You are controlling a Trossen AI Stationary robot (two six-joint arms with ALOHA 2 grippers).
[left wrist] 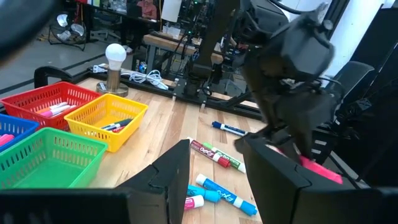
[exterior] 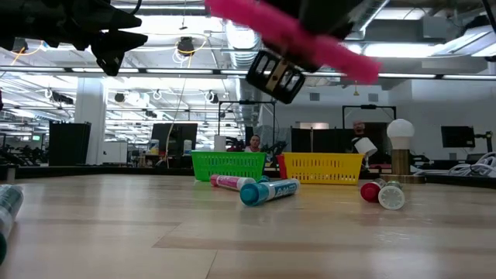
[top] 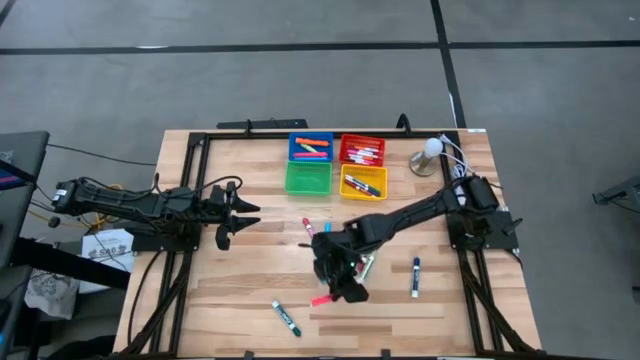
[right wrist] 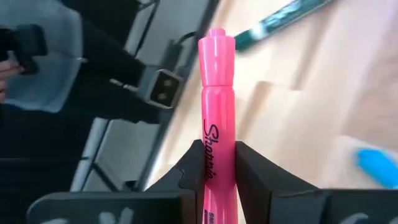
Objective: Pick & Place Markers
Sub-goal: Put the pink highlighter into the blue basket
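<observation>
The right end effector [right wrist: 219,163] is clamped on a bright pink plastic highlighter marker [right wrist: 216,118] held above the wooden worktop [top: 240,290]; gripped low on its barrel, it might pivot and slip out.

My right arm reaches from its base at the table's right edge diagonally in toward the middle, wrist bent down. Right gripper [top: 338,292] sits low over the front-centre of the table, its 2 fingers [right wrist: 252,168] clamped on a pink marker [right wrist: 215,118]. Left arm lies stretched along the left side, pointing inward, off the surface. Left gripper [top: 228,212] has jaws partly apart, nothing btwn them.
</observation>
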